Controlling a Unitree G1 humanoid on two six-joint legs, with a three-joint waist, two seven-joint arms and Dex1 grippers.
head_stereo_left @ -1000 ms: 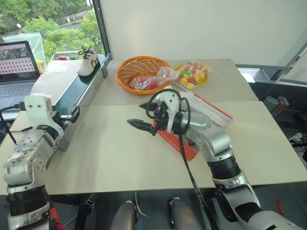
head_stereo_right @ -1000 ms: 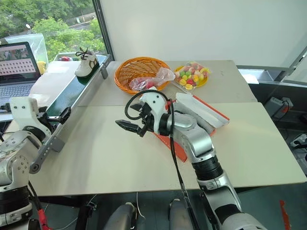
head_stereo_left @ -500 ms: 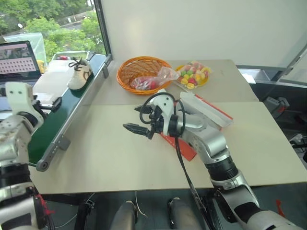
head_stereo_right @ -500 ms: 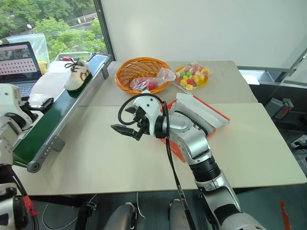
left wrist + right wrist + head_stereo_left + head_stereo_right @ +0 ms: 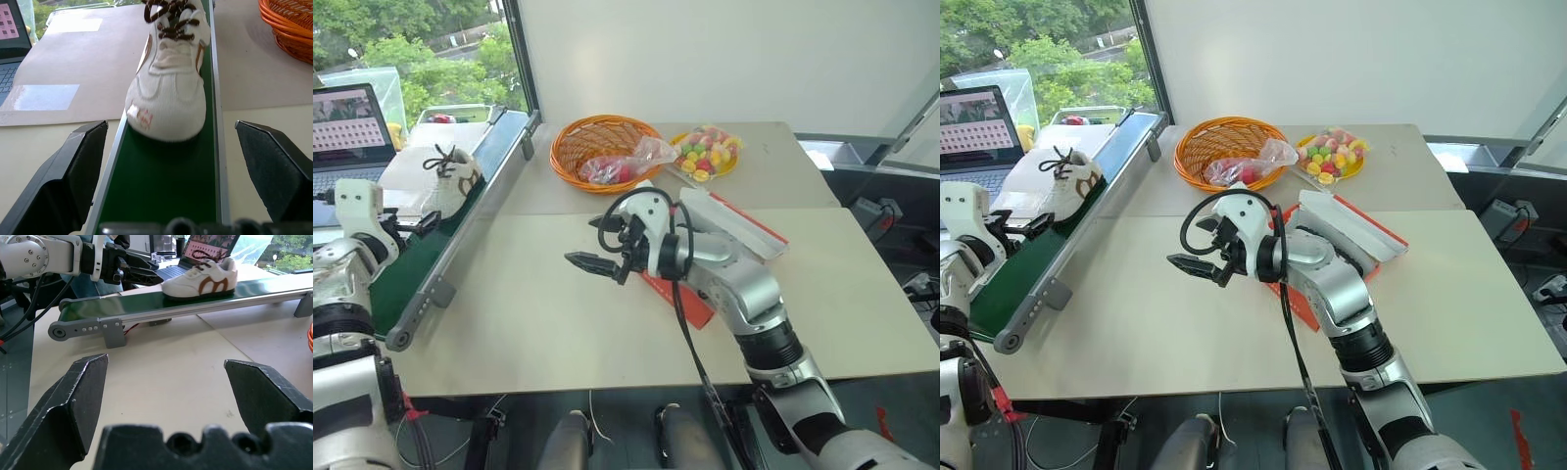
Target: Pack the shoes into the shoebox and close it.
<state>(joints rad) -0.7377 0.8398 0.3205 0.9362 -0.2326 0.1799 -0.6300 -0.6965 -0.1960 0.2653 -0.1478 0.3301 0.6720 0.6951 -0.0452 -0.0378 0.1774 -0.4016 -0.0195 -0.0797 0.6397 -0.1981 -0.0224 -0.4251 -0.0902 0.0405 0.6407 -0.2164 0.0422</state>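
One of the shoes (image 5: 450, 174), a white sneaker with dark laces and a tan side mark, stands on the green conveyor belt (image 5: 431, 257) with its toe toward my left gripper (image 5: 170, 126). That gripper is open over the belt just short of the toe, with nothing between its fingers (image 5: 80, 169). The red shoebox (image 5: 693, 300) lies open on the table, its white inside (image 5: 736, 223) partly hidden under my right arm. My right gripper (image 5: 594, 240) hangs open and empty over the table left of the box, pointing at the belt.
An orange wicker basket (image 5: 599, 145) with a plastic bag in it stands at the back of the table. Beside it is a yellow plate of coloured sweets (image 5: 707, 153). An open laptop (image 5: 347, 132) sits far left, beyond the belt.
The shoe has ridden down the belt toward its near end. My left gripper has swung out to the left and now faces the shoe's toe. The right gripper has stayed in place.
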